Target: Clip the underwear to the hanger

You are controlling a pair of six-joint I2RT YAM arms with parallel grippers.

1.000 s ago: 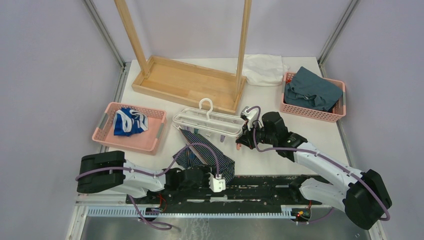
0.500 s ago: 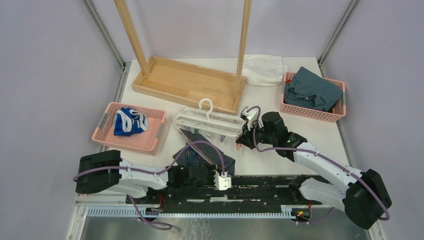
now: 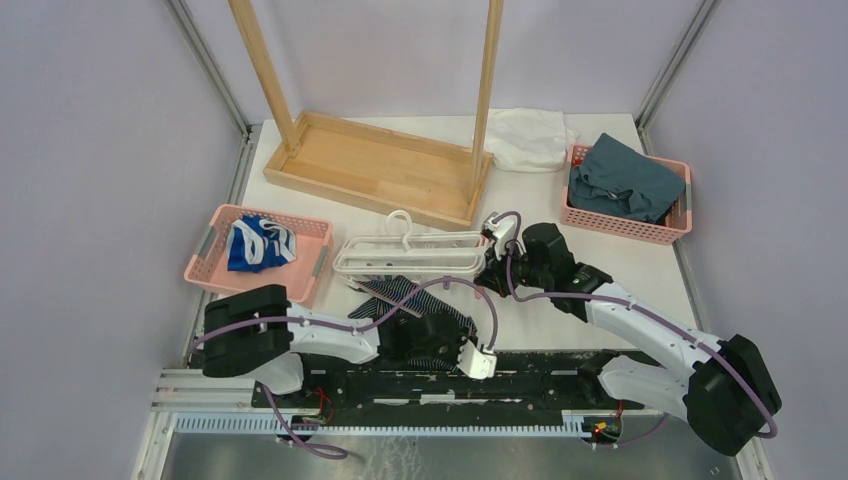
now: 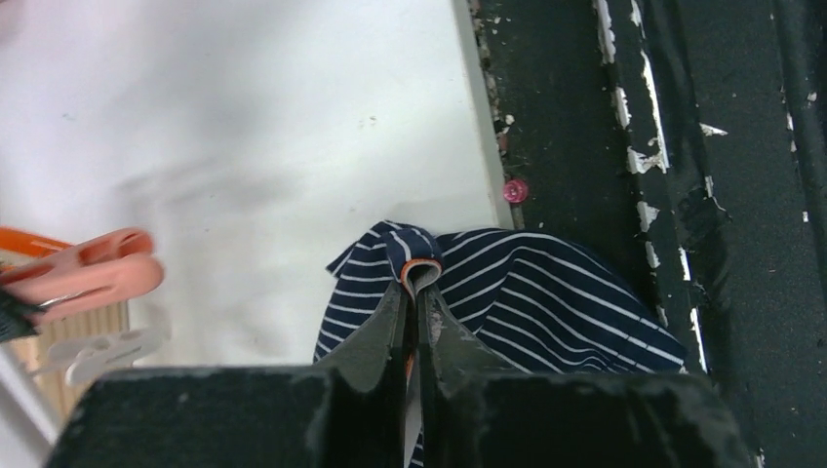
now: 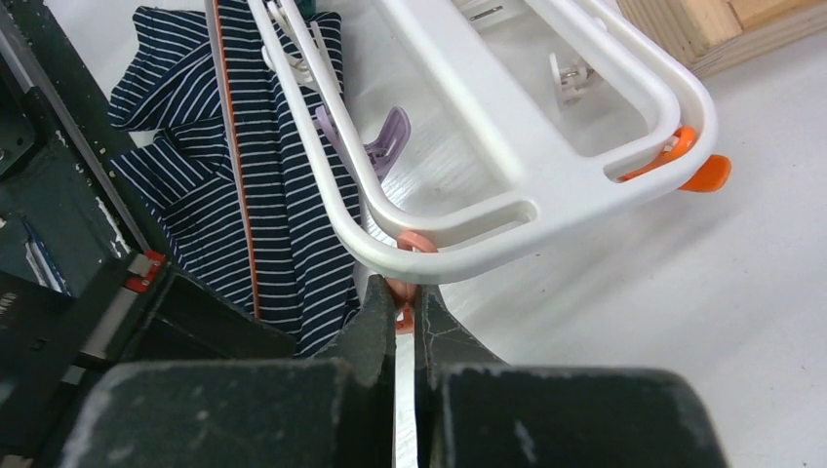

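The underwear (image 3: 415,305), dark navy with thin stripes and orange trim, lies bunched at the table's near edge under the hanger (image 3: 405,262). The hanger is a white frame held up above the table by my right gripper, with its hook toward the back. My left gripper (image 4: 419,283) is shut on a folded, orange-trimmed edge of the underwear (image 4: 546,302). From the top view, the left gripper (image 3: 435,335) sits over the cloth. My right gripper (image 5: 404,297) is shut on a peach-orange clip (image 5: 415,243) under the near rim of the hanger (image 5: 507,146), with the underwear (image 5: 263,185) just left of it.
A pink basket (image 3: 215,245) at the left holds a blue-and-white garment (image 3: 258,243). Another basket (image 3: 680,225) at the back right holds teal cloth. A wooden rack (image 3: 375,165) and a white cloth (image 3: 530,138) stand behind. A black rail (image 3: 540,375) runs along the near edge.
My left gripper has shut on the underwear's edge and the left arm has swung right. The hanger has turned, its left end moving nearer and leftward. The right gripper stays shut on the clip.
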